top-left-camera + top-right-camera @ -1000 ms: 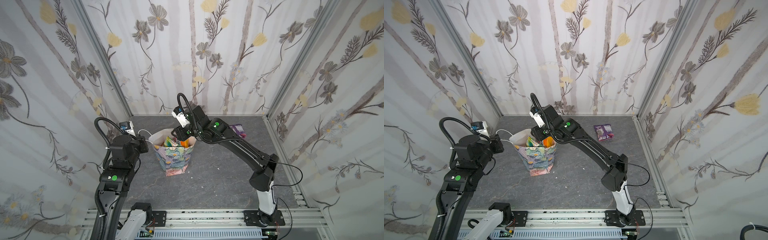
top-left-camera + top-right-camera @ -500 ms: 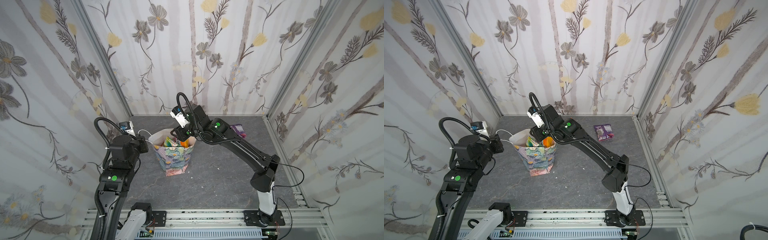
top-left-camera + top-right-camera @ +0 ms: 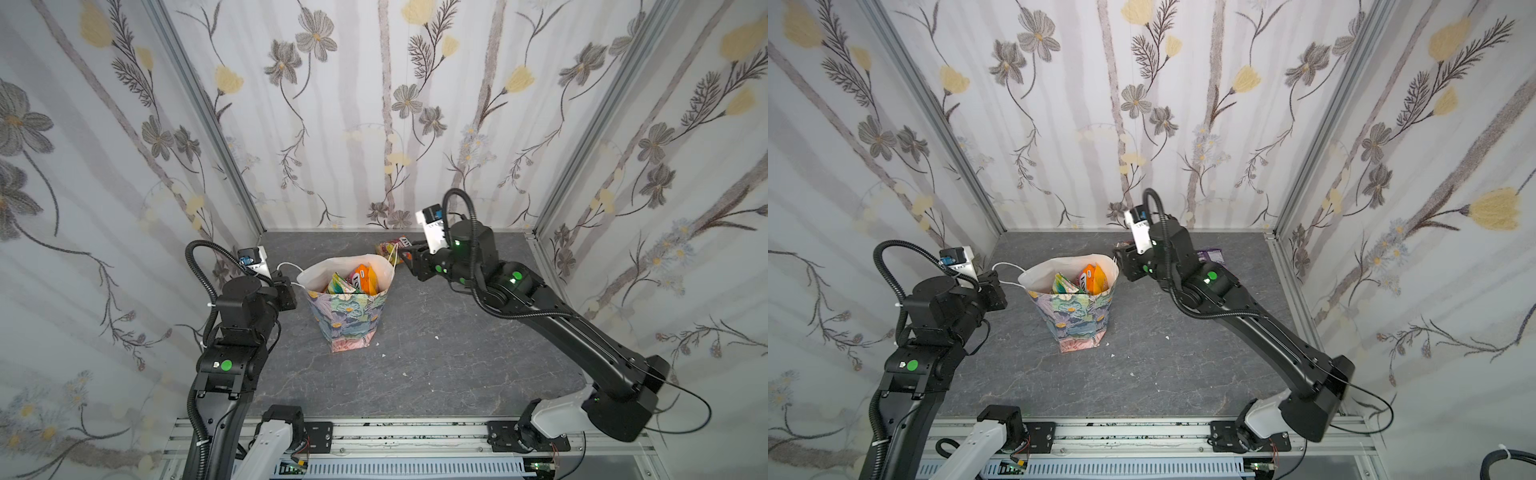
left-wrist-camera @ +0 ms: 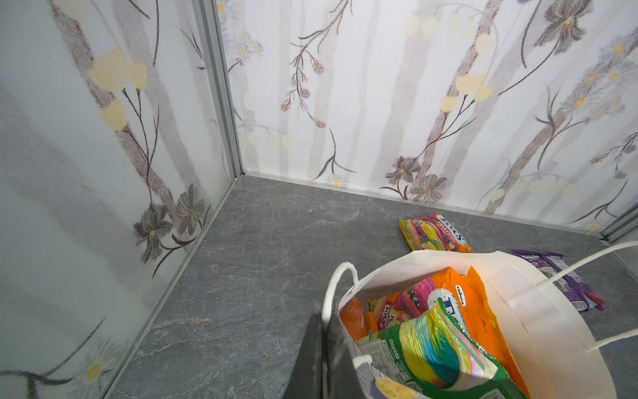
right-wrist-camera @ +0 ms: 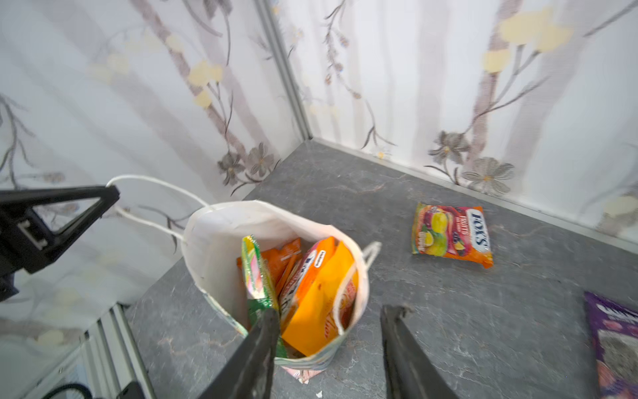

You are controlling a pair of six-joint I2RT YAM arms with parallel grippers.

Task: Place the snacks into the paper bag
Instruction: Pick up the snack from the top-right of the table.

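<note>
L tool (image 5: 114,194) pressed together, pinching white cord handle (image 5: 155,186). Paper bag (image 3: 351,320) stands upright mid table (image 3: 436,353), mouth open, several snacks (image 3: 353,282) standing inside. R tool (image 5: 331,314) spread, empty, just beside bag rim. Orange FOX'S pkt (image 5: 450,235) & purple pkt (image 5: 611,338) lie flat on table behind bag, toward back wall.

both top views high over front rail (image 3: 415,434), angled down, whole scene, near-identical framing, left wrist close over paper bag (image 4: 538,311) facing back corner (image 4: 238,172), right wrist close from opposite side, wrists share bag, FOX'S packet (image 4: 435,233)
</note>
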